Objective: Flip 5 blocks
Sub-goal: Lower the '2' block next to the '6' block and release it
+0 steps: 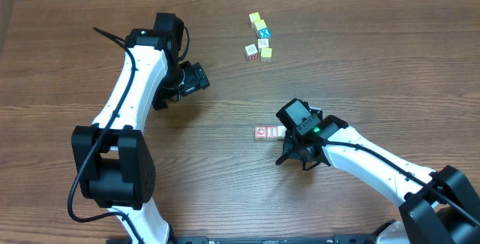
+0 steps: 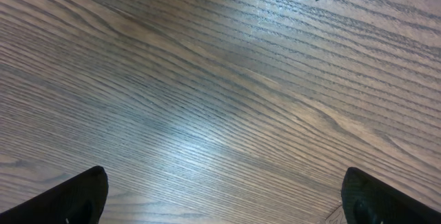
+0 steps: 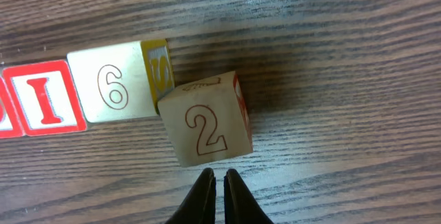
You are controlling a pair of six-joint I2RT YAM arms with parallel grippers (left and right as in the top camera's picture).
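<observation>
Nearest the front of the brown wood-grain table [image 1: 225, 199], the right gripper [image 3: 219, 182] is aiming down with its jaws pressed together, holding nothing. Only the tips of its black fingers [image 3: 204, 193] are showing at the bottom of the right wrist view, and from overhead the wrist body is covering them. Just beyond those tips, apart from them, a pale wooden cube with a red outlined 2 [image 3: 205, 120] is sitting twisted out of line, the red print on its right side face too foreshortened to read. Its upper left corner is meeting, or very nearly meeting, the yellow side face of a pale wooden cube with an outlined 6 [image 3: 110, 86], which is lying flush against a white cube with a red border and a red letter I [image 3: 43, 103]. A further red-bordered piece [image 3: 3, 114] is being cut off by the left edge, its face unreadable. Farther back and to the left, the left gripper [image 1: 196, 79] is hovering over bare wood with its jaws spread wide, gripping nothing; its wrist view is catching only two dark fingertips [image 2: 69, 196] in the lower corners. Farthest away, yellow-topped cubes [image 1: 255, 18], a blue-topped cube [image 1: 263, 33] and a pale cube with red markings [image 1: 251, 51] are sitting in a loose cluster, their letters too small to make out.
</observation>
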